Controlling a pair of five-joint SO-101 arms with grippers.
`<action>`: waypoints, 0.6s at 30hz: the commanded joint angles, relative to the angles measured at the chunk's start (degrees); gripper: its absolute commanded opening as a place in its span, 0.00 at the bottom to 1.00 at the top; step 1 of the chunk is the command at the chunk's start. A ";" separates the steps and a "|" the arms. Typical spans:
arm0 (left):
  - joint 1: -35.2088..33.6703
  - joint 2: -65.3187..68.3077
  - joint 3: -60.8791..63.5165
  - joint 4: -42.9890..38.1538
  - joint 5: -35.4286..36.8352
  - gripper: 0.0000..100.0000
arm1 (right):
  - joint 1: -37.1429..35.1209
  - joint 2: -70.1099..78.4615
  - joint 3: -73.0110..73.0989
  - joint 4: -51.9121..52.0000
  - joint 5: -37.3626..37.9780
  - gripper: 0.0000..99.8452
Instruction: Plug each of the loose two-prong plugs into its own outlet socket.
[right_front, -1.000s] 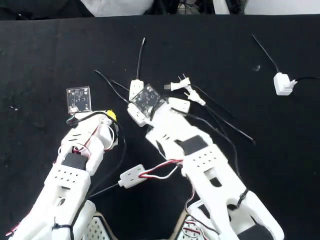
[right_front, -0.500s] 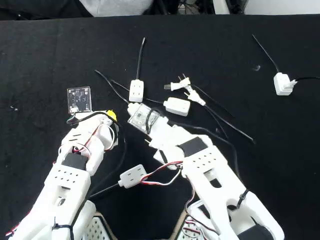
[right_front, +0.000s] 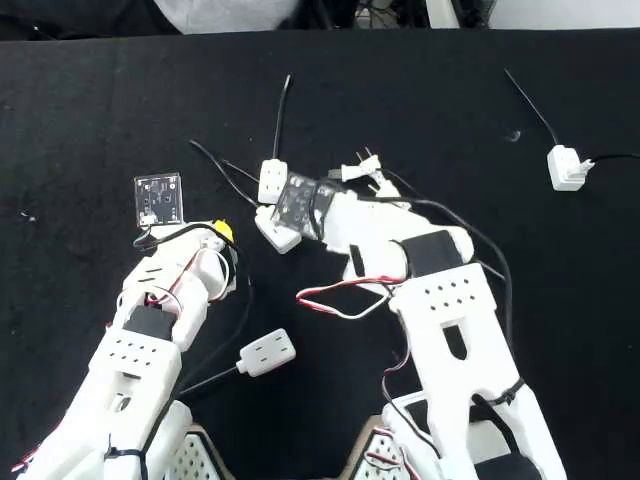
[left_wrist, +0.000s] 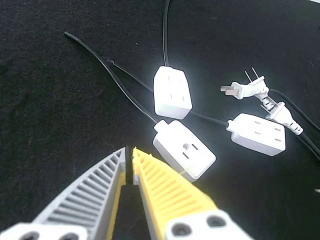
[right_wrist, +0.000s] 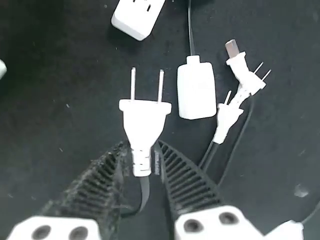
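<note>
My right gripper (right_wrist: 141, 152) is shut on the cord end of a white two-prong plug (right_wrist: 144, 115), whose prongs point away from it toward a white outlet socket (right_wrist: 137, 15). Beside the held plug lies another white socket block (right_wrist: 196, 94), and past it two loose plugs (right_wrist: 245, 70) rest crossed over each other. In the high view the right arm's wrist (right_front: 300, 200) hangs just beside two sockets (right_front: 272, 181) (right_front: 278, 232). My left gripper (left_wrist: 131, 152) is shut with nothing in it, a little short of the nearest socket (left_wrist: 184, 149).
A further socket (right_front: 268, 352) on a black cord lies between the two arms near the front. A white adapter (right_front: 566, 167) sits far right. A small square board (right_front: 158, 198) is mounted on the left arm's wrist. Black cords cross the middle of the black table (right_front: 90, 120).
The right arm drew its wrist back toward itself, then pushed it forward to the sockets again, with its forearm swung to the right. The left arm has kept still.
</note>
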 joint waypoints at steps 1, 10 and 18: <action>0.31 -0.62 -0.84 -0.88 -0.35 0.03 | 1.76 -1.36 -6.81 0.26 5.80 0.01; 0.22 -0.62 -0.84 -0.88 -0.35 0.03 | 1.85 -1.45 -8.84 -3.43 6.15 0.01; 0.22 -0.62 -0.92 -0.88 -0.35 0.03 | -3.60 -1.80 6.64 -3.69 3.78 0.01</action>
